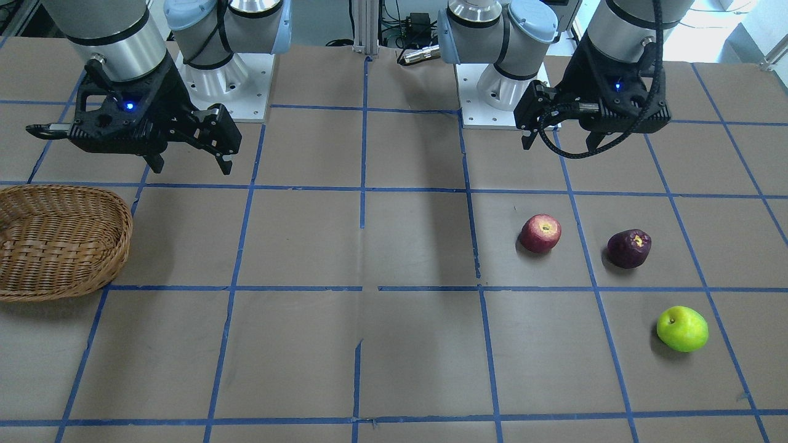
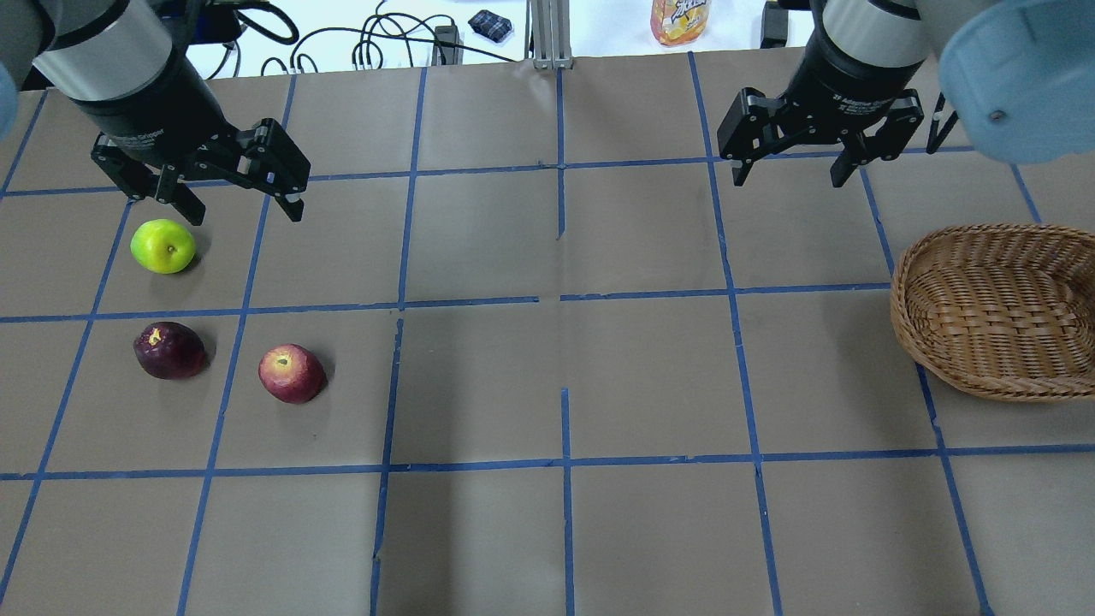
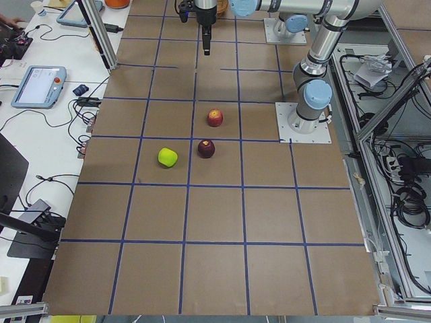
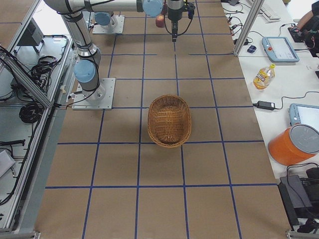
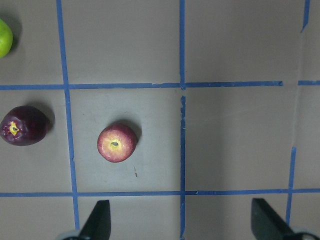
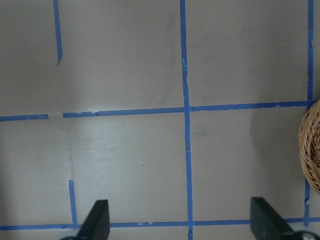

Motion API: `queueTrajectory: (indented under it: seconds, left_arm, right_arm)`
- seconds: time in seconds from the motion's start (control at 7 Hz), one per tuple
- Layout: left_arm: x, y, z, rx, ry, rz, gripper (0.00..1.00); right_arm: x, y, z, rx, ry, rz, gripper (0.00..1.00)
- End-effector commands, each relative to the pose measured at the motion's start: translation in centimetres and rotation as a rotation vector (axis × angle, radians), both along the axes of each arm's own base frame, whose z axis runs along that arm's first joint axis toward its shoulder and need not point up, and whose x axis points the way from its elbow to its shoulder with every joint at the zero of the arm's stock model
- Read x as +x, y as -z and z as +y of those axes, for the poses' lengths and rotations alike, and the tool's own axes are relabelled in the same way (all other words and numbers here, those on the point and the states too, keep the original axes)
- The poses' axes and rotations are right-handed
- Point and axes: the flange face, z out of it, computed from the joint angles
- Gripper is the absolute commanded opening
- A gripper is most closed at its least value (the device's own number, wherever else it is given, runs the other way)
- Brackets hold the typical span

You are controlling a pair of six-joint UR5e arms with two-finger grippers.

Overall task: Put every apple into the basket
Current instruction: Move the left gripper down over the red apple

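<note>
**Q:** Was any marking legible?
**A:** White lettering on the right gripper (image 2: pixel 788 175) collar was too small to read.
**Q:** Tool condition?
**A:** Left gripper (image 2: pixel 244 205) and right gripper: jaws wide apart, holding nothing, above the bench. The green apple (image 2: pixel 162 246), maroon apple (image 2: pixel 169 350) and red apple (image 2: pixel 292 374) lay near the left end. The wicker basket (image 2: pixel 1001 299) sat at the right end.

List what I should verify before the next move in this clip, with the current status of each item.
1. Left end effector open and empty: ok, jaws spread wide.
2. Right end effector open and empty: ok.
3. Red apple, maroon apple and green apple apart from one another on the table: ok.
4. Basket upright, no apple in it: ok.
5. Basket within the left arm's reach: cannot tell; it lies on the right arm's side.
</note>
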Motion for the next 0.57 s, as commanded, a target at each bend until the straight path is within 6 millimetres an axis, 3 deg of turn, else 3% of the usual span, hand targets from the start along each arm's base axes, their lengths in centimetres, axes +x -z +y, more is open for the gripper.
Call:
queueTrajectory:
  seconds: [0.0,0.43]
  left_arm:
    - [0.0,0.3,0.2,0.011,0.005,-0.001,1.0]
    - [1.0,6.5,3.1,0.146,0.083,0.0,1.0]
  right_arm:
    - [0.0,0.0,0.0,-0.001,0.0,0.0,1.0]
    - [-0.1,0.0,0.0,0.001,0.002,0.0,1.0]
